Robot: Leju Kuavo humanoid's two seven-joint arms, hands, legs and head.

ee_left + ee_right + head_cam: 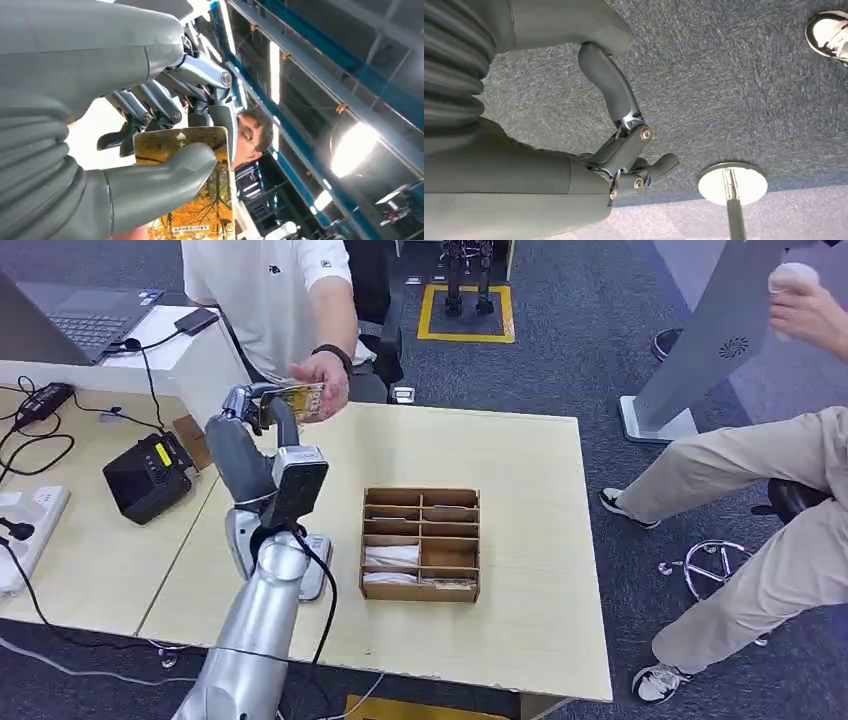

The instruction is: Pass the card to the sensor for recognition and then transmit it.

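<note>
Your left robot hand [150,165] pinches the card [200,210]: thin, stiff, slick; grip its flat faces. Right robot hand [624,150] hangs empty, fingers apart.

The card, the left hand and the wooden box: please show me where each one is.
card [200,215], left wrist view, its yellow printed face.
left hand [165,167], left wrist view, the thumb pressing the card.
wooden box [420,497], head view, its far rim.

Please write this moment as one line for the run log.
left hand: holds card | person's hand: at card | right hand: empty, over carpet
</note>
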